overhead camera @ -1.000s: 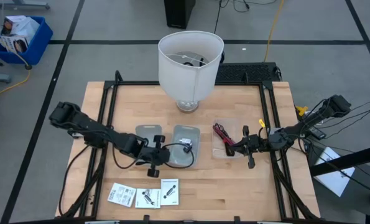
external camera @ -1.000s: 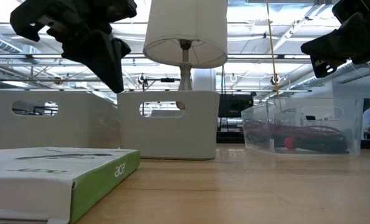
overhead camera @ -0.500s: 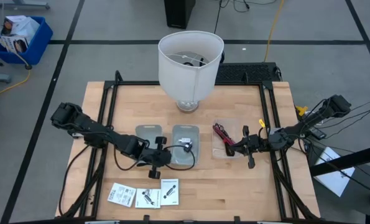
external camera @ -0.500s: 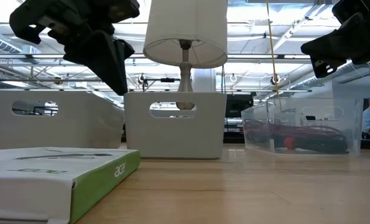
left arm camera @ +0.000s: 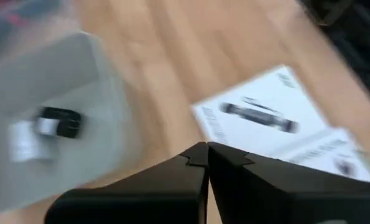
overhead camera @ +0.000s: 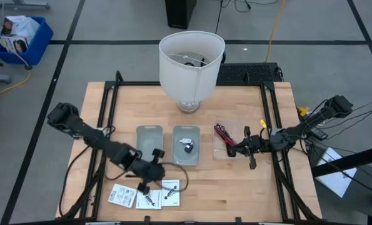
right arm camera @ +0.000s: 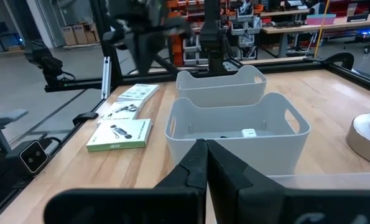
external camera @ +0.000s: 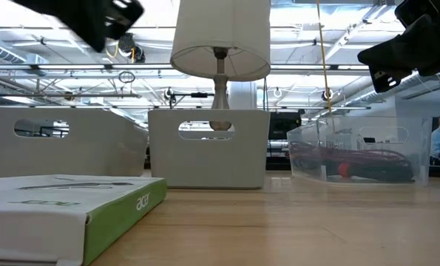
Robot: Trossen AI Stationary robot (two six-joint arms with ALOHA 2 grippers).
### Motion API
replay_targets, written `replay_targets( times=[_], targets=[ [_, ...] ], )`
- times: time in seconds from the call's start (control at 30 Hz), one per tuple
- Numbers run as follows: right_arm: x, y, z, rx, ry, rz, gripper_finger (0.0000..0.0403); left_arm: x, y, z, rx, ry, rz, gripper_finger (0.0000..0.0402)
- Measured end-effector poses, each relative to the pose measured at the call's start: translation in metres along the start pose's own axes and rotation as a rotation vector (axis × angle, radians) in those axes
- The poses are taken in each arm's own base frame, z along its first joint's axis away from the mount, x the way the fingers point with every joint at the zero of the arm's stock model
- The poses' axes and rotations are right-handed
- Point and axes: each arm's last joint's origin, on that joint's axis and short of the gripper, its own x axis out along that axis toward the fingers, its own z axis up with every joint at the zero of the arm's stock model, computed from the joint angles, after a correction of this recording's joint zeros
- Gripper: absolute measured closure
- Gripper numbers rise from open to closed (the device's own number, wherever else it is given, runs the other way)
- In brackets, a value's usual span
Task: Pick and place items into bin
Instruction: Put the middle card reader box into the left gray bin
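Note:
Three flat white packets (overhead camera: 148, 195) with black print lie side by side near the table's near edge; one shows in the left wrist view (left arm camera: 259, 118) and fills the low view's foreground (external camera: 64, 207). A small black and white part (overhead camera: 186, 143) lies in the middle grey bin (overhead camera: 186, 156), also seen in the left wrist view (left arm camera: 57, 122). Red and black cable ties (overhead camera: 224, 134) rest in the clear bin (overhead camera: 218, 153). My left gripper (overhead camera: 149, 181) hangs shut above the packets, touching nothing. My right gripper (overhead camera: 231, 150) is shut and waits over the clear bin's near right corner.
A second grey bin (overhead camera: 149, 139) stands left of the middle one. The big white lampshade (overhead camera: 192, 62) on its round base stands at the table's far middle. Bare wood lies between bins and packets and along the near right. A blue crate (overhead camera: 20, 37) sits on the floor.
My left gripper has drawn back from over the middle grey bin toward the table's near edge and now hangs above the packets; in the low view it has risen almost out of the picture. The middle bin has slid a little to the right. The right arm has kept still.

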Motion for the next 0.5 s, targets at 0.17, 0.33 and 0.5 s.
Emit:
replay_targets(
  times=[0.17,0.33,0.5],
  targets=[
    [0.000,0.000,0.000,0.004,-0.004,0.001,0.0403,-0.002,-0.029,-0.011,-0.107,0.058,-0.044,0.0382],
    [0.000,0.000,0.002,-0.014,-0.018,0.005,0.0403,0.007,-0.051,-0.035,-0.247,0.118,-0.028,0.0381],
    [-0.001,0.001,0.005,-0.048,-0.044,0.010,0.0403,0.014,-0.063,-0.062,-0.390,0.136,0.031,0.0380]
  ],
)
